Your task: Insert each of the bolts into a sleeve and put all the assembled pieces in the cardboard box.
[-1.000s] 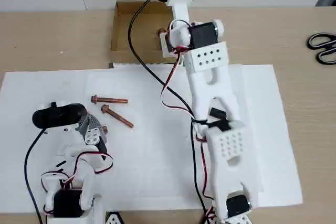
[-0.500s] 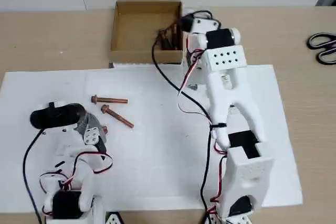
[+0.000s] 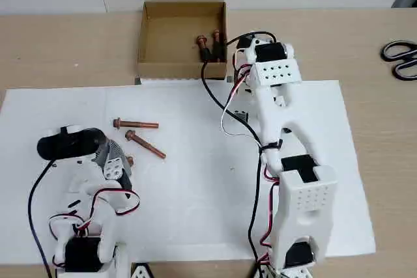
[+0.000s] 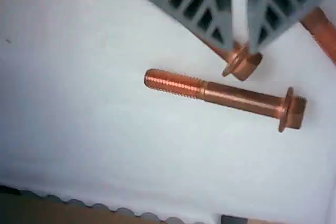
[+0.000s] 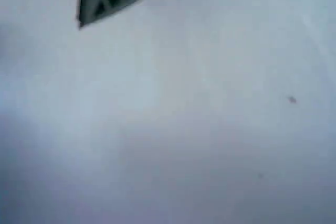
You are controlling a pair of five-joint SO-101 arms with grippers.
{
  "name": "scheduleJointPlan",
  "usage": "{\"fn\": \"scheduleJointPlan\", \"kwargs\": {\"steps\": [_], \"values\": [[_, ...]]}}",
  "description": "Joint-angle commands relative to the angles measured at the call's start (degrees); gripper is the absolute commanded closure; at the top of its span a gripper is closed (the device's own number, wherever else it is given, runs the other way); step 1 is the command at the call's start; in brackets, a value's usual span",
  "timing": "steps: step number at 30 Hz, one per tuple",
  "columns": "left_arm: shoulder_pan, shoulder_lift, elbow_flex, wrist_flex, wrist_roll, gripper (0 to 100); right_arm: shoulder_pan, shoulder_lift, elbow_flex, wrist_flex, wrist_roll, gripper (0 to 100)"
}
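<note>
While two assembled pieces already lie in the cardboard box, near its right wall, a level bolt and a slanted bolt lie bare on the white sheet, so the job looks about half done. The left arm sits just beside them, jaws almost together over a third bolt head. The right arm hangs near the box; its jaws' state I cannot tell. Scissors lie well apart on the surface; nothing blocks the bolts.

- Bolts: shiny copper-orange against a plain white paper sheet.
- Cardboard box: brown.
- Table: pale wood grain.
- Arms: white, with black motors and red, black and white wires.
- Left gripper: grey, dark-slotted.
- Scissors: black.
</note>
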State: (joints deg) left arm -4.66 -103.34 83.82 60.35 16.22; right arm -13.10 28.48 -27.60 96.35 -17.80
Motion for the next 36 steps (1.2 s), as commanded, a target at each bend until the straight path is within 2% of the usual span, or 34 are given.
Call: {"fn": "scheduleJointPlan", "kwargs": {"steps": [1, 13, 26, 36], "values": [[0.00, -0.53, -2.51, 0.18, -0.53, 99, 1.63, -0.22, -0.35, -3.12, -0.62, 84.4], [0.00, -0.53, -2.51, 0.18, -0.53, 99, 4.70, 3.03, -0.35, -7.08, -0.35, 84.4], [-0.35, -0.53, -2.51, 0.18, -0.62, 99, 4.88, 6.46, -0.35, -13.93, -0.18, 84.4], [-0.35, -0.53, -2.51, 0.18, -1.49, 99, 6.37, 7.08, -0.35, -13.85, -0.18, 84.6]]}}
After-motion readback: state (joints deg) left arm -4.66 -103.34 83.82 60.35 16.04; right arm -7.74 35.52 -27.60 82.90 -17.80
